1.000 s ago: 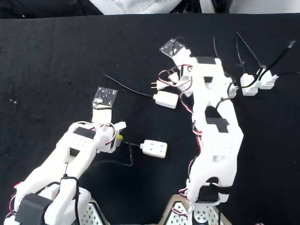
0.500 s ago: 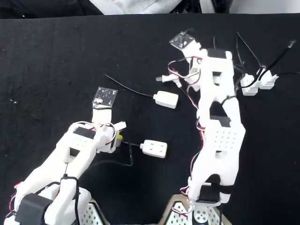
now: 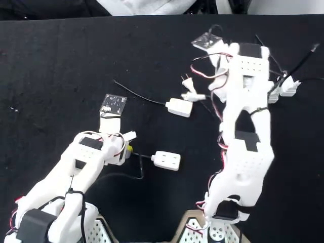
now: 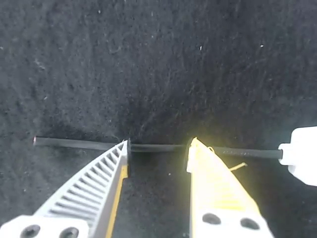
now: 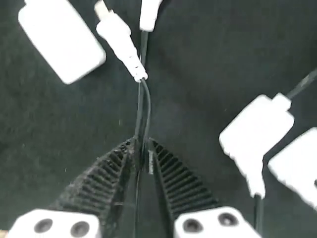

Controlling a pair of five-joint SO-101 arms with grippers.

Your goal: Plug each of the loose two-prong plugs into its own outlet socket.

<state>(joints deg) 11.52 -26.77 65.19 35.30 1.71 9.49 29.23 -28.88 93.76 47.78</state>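
My right gripper [image 5: 142, 146] is shut on thin black cables just behind a white two-prong plug [image 5: 119, 37]. In the high view that plug [image 3: 187, 86] lies a little beyond a white outlet socket [image 3: 178, 107], its prongs pointing away from it. The same socket [image 5: 62, 39] appears beside the plug in the right wrist view. A second white socket [image 3: 166, 160] lies nearer the arm bases. My left gripper [image 4: 158, 144] is open, its fingers straddling that socket's black cable [image 4: 79, 144] on the cloth, with the socket [image 4: 302, 153] just to one side.
Two white plug-and-socket pairs [image 3: 283, 86] with black cables lie at the far right, and again close by the right gripper [image 5: 255, 134]. A long black cable [image 3: 134, 92] runs from the upper socket toward the far left. Black cloth [image 3: 61, 61] covers the table.
The right arm has swung right, dragging the plug by its cable away from the upper socket's side. The left arm has not moved.
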